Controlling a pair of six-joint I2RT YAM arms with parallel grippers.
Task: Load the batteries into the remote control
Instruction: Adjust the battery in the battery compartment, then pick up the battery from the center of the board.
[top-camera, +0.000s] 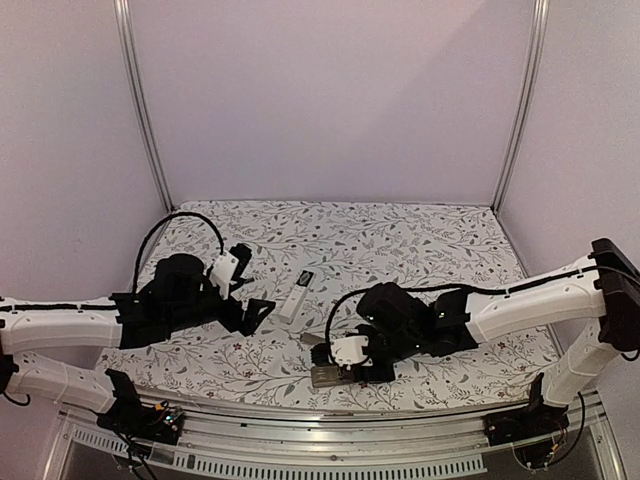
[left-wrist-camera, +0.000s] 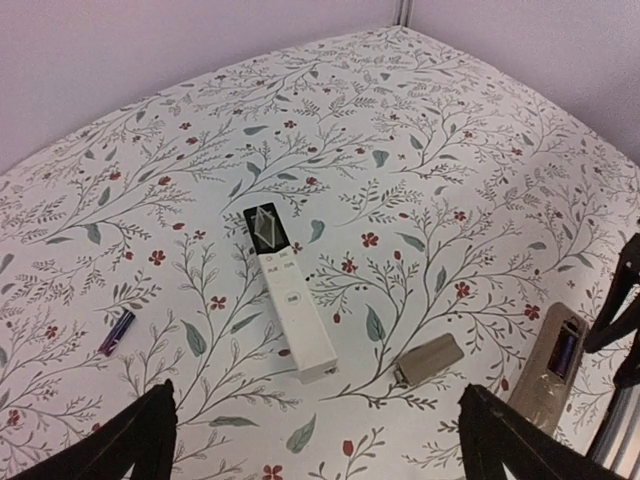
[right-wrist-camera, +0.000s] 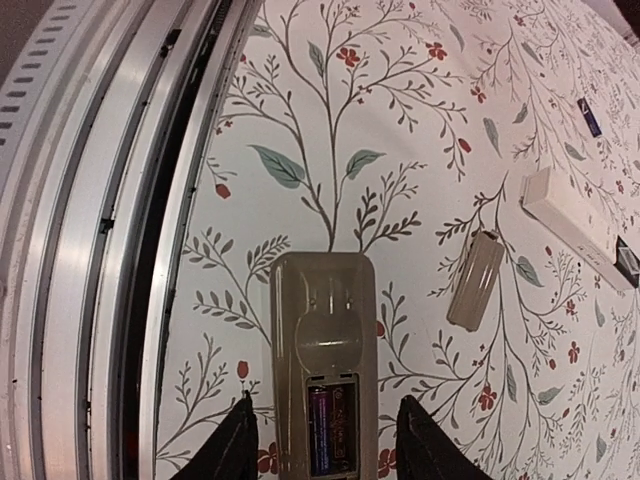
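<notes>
One battery (right-wrist-camera: 322, 430) in beige remote (right-wrist-camera: 322, 315) | flanked by right end effector (right-wrist-camera: 325, 405)

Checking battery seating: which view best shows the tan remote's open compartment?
Right wrist: the compartment lies close and straight below, one battery inside. Left wrist shows it small, at the right edge. Top external shows only the tan remote, no detail.

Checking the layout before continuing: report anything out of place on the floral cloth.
The tan plastic remote lies face down with its battery bay open and apparently only one dark purple battery seated. Its tan cover lies loose beside it, and another slim purple battery lies stray beyond the white remote.
</notes>
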